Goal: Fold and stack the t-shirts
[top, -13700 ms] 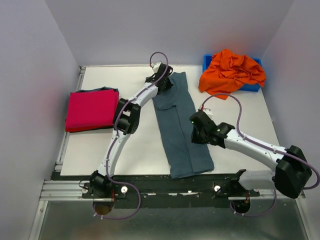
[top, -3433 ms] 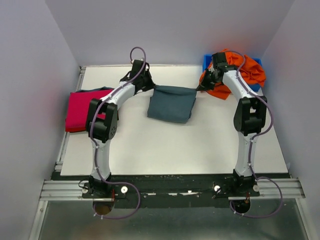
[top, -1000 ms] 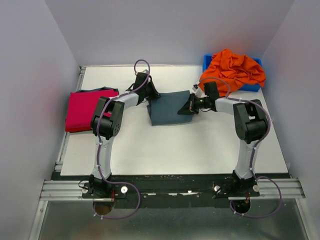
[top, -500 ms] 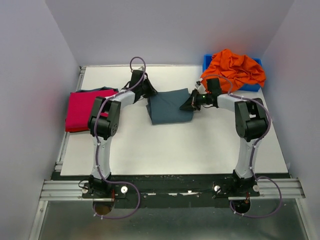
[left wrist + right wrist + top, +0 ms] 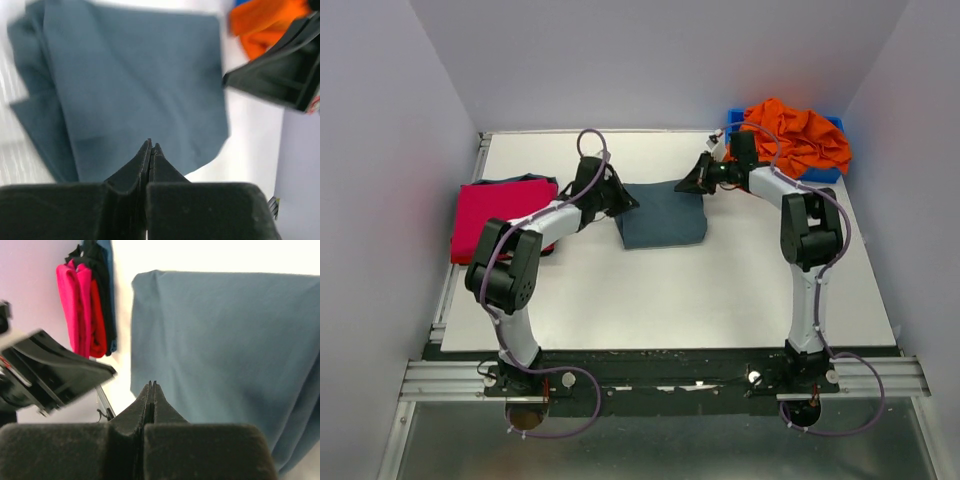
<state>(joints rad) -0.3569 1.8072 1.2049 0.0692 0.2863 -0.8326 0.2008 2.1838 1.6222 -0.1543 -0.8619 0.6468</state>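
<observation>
Folded grey-blue t-shirt on the table, one gripper at each side of it.

The white table (image 5: 650,290) carries several shirts. The orange t-shirt (image 5: 798,138) is the biggest heap; it lies crumpled over the blue bin (image 5: 732,118) in the corner at 1 o'clock. The magenta-red t-shirt (image 5: 498,222) lies folded at the 9 o'clock edge. The grey-blue t-shirt (image 5: 662,215) lies folded into a small rectangle, a little toward 12 o'clock from the centre. The left gripper (image 5: 630,204) is at its 9 o'clock edge and the right gripper (image 5: 686,187) at its 1 o'clock corner. On both grippers the fingers are pressed together, with no cloth seen between them; I cannot tell whether the tips touch the shirt.
</observation>
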